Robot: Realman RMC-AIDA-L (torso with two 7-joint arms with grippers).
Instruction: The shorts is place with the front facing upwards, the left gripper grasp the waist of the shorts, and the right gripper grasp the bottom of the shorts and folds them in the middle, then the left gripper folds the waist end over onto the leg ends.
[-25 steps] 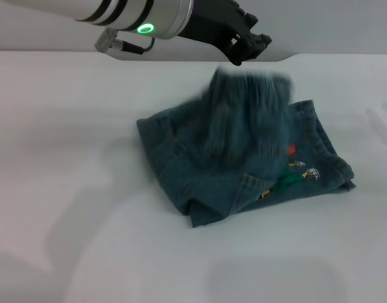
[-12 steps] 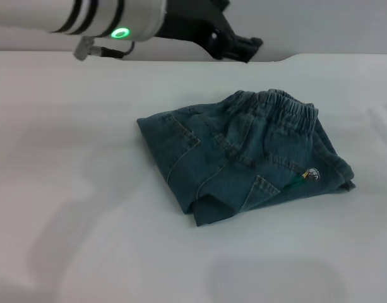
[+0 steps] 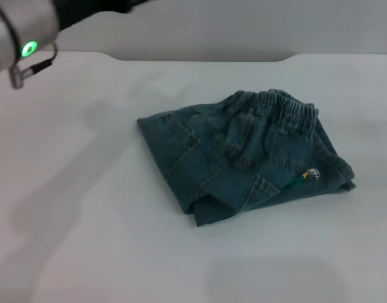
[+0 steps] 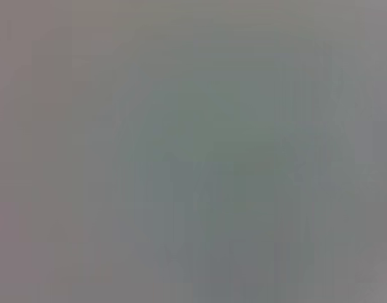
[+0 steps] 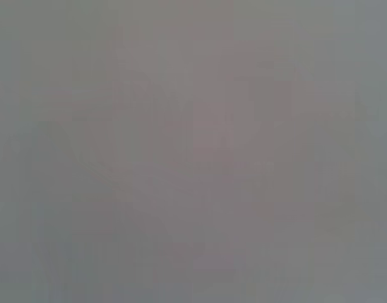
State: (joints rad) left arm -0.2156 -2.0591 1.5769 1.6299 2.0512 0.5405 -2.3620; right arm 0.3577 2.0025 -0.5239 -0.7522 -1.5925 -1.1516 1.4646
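The blue-green denim shorts [image 3: 237, 158] lie folded on the white table [image 3: 86, 221], right of centre in the head view. The waist end [image 3: 288, 108], with its gathered elastic band, rests on top at the far right of the bundle. It covers most of the leg ends [image 3: 341, 175], which stick out underneath at the right. A scrap of the cartoon print [image 3: 310, 175] peeks out there. My left gripper [image 3: 95, 11] is up in the far left corner, well away from the shorts and cut off by the picture's edge. The right gripper is out of view. Both wrist views show only plain grey.
The white table's far edge [image 3: 199, 60] runs behind the shorts against a grey wall. My left arm's wrist, with its green light [image 3: 29, 48], hangs over the table's far left corner.
The waist end dropped onto the legs a second ago and has lain still since. My left arm has swung back to the left, away from the shorts.
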